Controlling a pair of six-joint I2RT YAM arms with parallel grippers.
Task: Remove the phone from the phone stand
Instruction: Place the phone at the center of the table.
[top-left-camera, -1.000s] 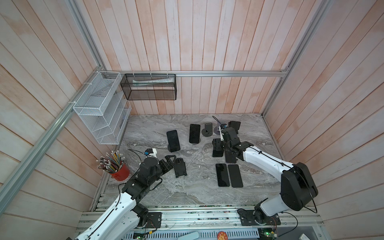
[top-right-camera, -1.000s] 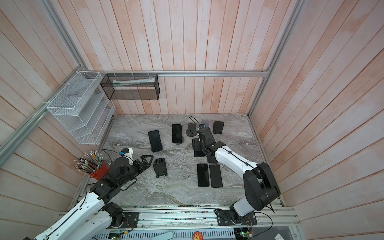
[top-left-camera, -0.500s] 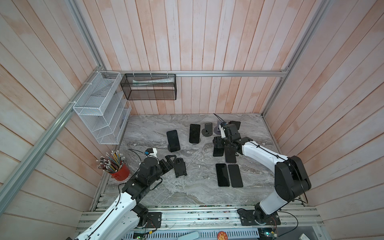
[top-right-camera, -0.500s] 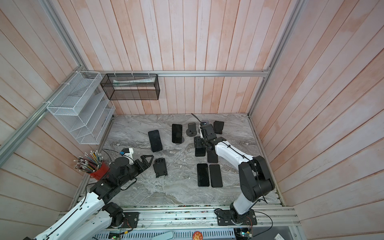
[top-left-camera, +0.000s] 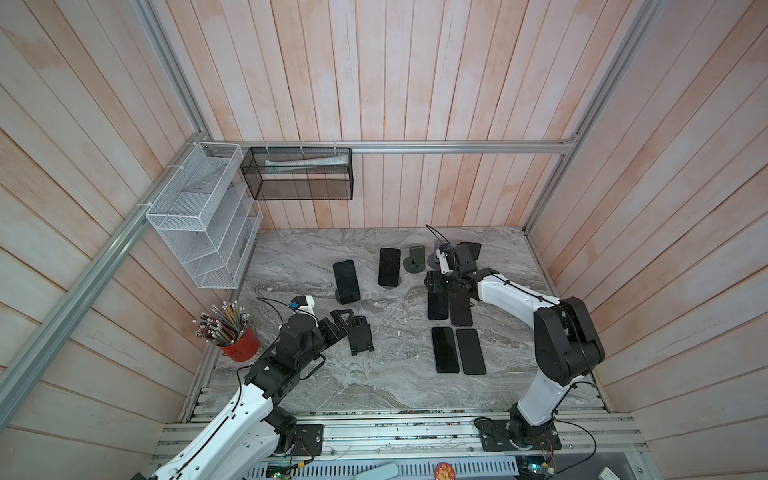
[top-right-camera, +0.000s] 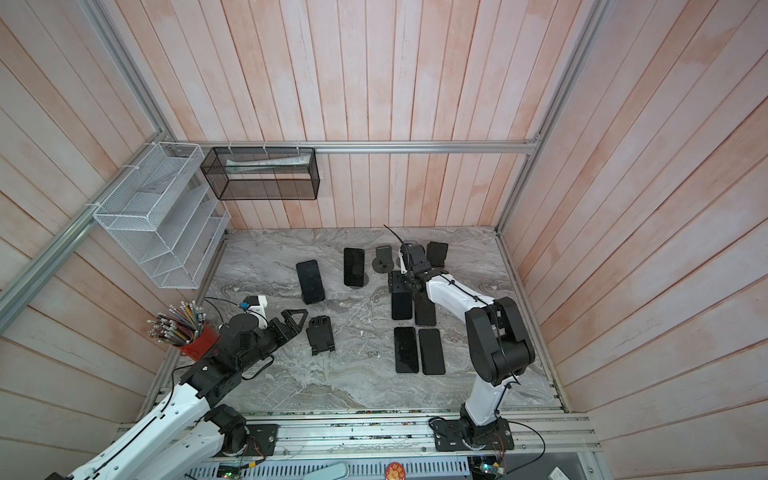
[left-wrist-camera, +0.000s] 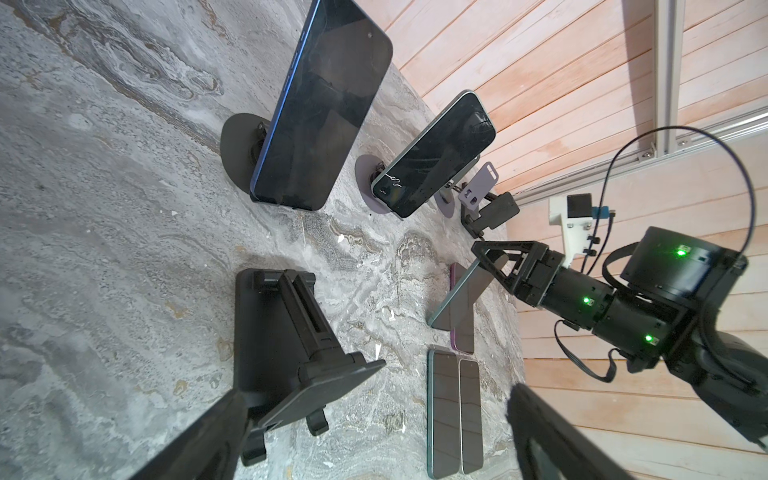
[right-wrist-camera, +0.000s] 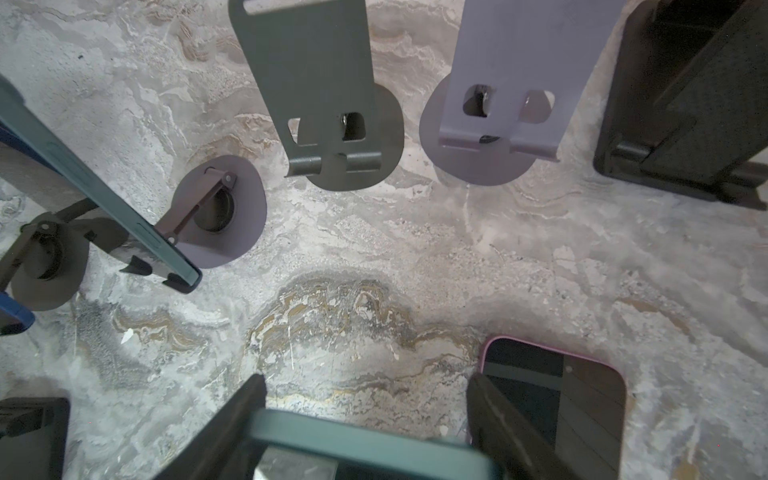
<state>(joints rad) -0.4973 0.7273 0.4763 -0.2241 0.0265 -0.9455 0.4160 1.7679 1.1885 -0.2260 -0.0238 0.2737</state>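
Your right gripper (right-wrist-camera: 365, 399) is closed partway on one end of a teal-cased smartphone (right-wrist-camera: 365, 442), a finger against each long edge, at the bottom of the right wrist view. In the left wrist view the phone hangs tilted from those jaws at the right of the frame. Its free end is down by the grey marble tabletop (top-left-camera: 374, 374), but you cannot tell whether it touches. It sits clear of every stand. The grey metal stand (right-wrist-camera: 316, 83), the lilac metal stand (right-wrist-camera: 511, 62) and the black plastic stand (right-wrist-camera: 685, 104) stand bare along the top of the right wrist view. Just beside the held phone lies a pink-cased phone (right-wrist-camera: 582, 395), flat on the marble, screen up. Below it in both top views, a pair of dark phones (top-left-camera: 457, 351) lies side by side. Your left gripper (left-wrist-camera: 378, 392) is spread wide and grips nothing. It hovers just short of a black folding stand (left-wrist-camera: 274, 332) at the lower left of the left wrist view. Higher in that frame, a blue-cased phone (left-wrist-camera: 320, 104) and a green-edged phone with a cracked screen (left-wrist-camera: 436, 153) each lean on a round-based stand.
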